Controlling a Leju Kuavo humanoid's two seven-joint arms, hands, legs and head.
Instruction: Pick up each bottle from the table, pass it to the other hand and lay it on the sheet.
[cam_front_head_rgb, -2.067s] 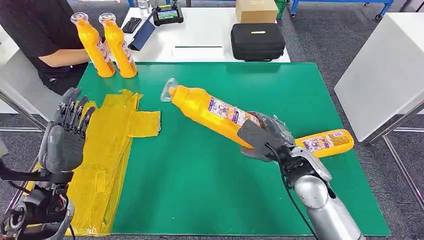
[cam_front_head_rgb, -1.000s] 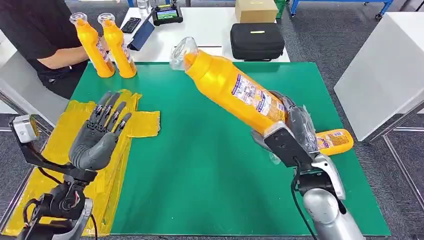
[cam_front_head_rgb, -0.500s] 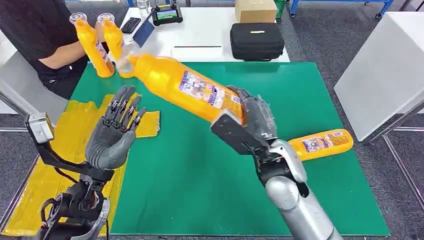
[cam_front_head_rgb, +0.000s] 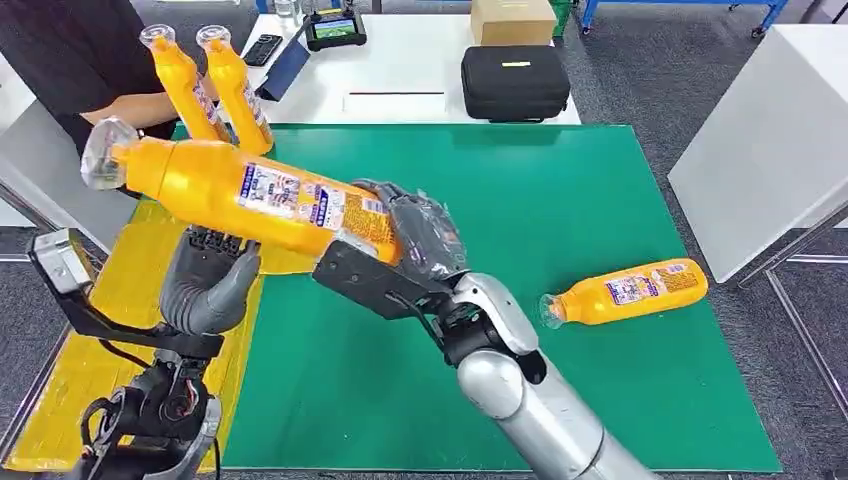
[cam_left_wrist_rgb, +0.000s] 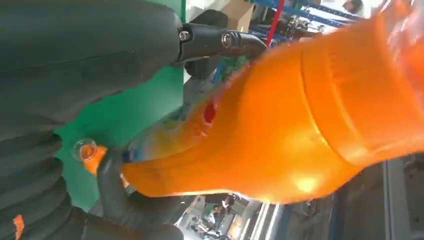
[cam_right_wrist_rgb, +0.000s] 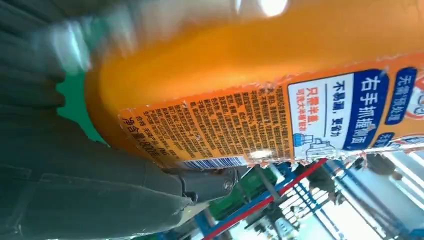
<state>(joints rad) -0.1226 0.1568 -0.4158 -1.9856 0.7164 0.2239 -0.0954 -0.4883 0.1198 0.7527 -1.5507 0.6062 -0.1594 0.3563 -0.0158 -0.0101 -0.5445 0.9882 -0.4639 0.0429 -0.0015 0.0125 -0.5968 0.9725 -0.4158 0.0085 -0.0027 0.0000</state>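
Bottle (cam_front_head_rgb: 250, 195) hangs in the air above the sheet (cam_front_head_rgb: 120, 300), near level, cap toward 9 o'clock, your right hand (cam_front_head_rgb: 415, 240) wrapped around its base. Your left hand (cam_front_head_rgb: 205, 285) sits just under the body; its fingers have not closed on it yet. Release the right too early and the bottle may drop and roll off the sheet, or swing into the two bottles (cam_front_head_rgb: 210, 85) standing at 11 o'clock. Half a second ago the bottle pointed further right, and the left hand waited open, apart from it.
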